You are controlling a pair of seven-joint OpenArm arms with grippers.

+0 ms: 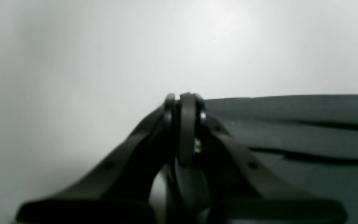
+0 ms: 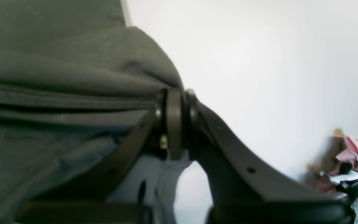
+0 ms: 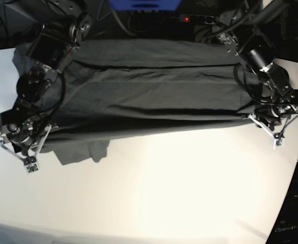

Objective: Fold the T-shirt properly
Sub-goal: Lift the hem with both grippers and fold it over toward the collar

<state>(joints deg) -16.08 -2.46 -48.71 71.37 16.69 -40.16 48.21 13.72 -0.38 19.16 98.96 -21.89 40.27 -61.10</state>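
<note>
Base view: T-shirt (image 3: 154, 91) between pincers.

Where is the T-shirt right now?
In the base view, the T-shirt lies stretched across the white table's far half, between the two arms.

A white tabletop (image 3: 154, 193), brightly lit with a glare across its middle, fills most of the base view, while behind its far edge lie dark cables, a power strip (image 3: 197, 19) with a red light, and a blue object (image 3: 143, 4).

Both black arms (image 3: 37, 81) carry looping cables, round joint housings and white-edged triangular pincer frames.
</note>
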